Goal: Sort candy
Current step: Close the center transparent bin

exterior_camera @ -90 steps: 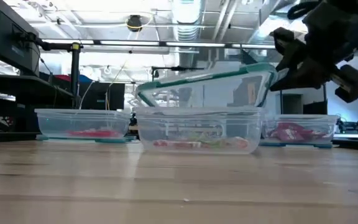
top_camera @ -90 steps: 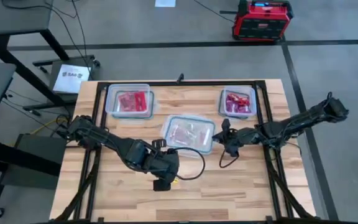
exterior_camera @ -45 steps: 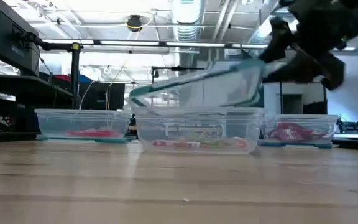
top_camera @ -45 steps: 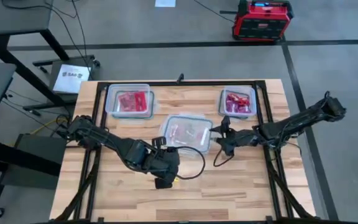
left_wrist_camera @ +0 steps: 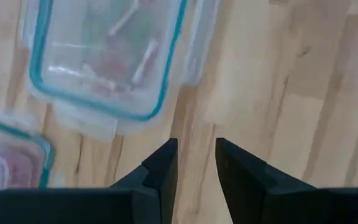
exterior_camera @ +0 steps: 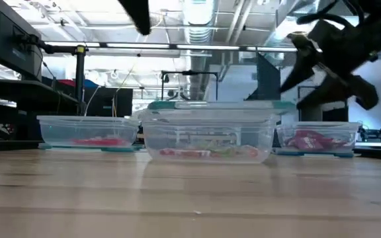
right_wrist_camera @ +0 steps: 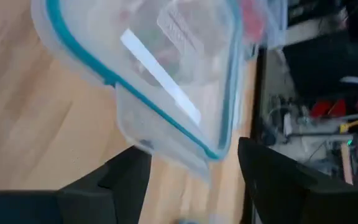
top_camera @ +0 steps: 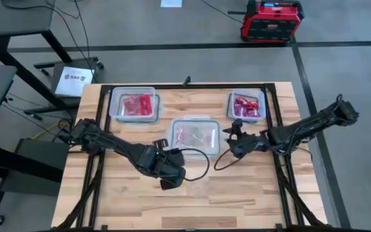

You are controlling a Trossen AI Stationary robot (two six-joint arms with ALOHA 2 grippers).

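Note:
A clear centre container (top_camera: pixel 195 135) stands mid-table with its teal-rimmed lid (exterior_camera: pixel 210 106) lying flat on it; candy (exterior_camera: pixel 204 153) shows through its wall. Red candy lies in the open far-left container (top_camera: pixel 134 105) and in the far-right container (top_camera: pixel 247 106). My right gripper (top_camera: pixel 234 138) is open just right of the centre container. Its fingers stand on either side of the lid's edge tab (right_wrist_camera: pixel 166 146), apart from it. My left gripper (left_wrist_camera: pixel 191 146) hovers near the container's near-left corner, with a narrow gap between its fingers and nothing in it.
A black frame (top_camera: pixel 272 103) runs along the tabletop's edges. Cables (top_camera: pixel 201 169) loop over the wood between the two arms. Bare wood (top_camera: pixel 237 193) lies toward the near edge. Beyond the table are a red machine (top_camera: pixel 270 19) and dark desks (top_camera: pixel 11 26).
My right gripper held the lid's right edge tilted above the centre container and carried it toward the table's left. It lowered the lid until it lay flat and square on the container, then let go and drew back a little to the right.

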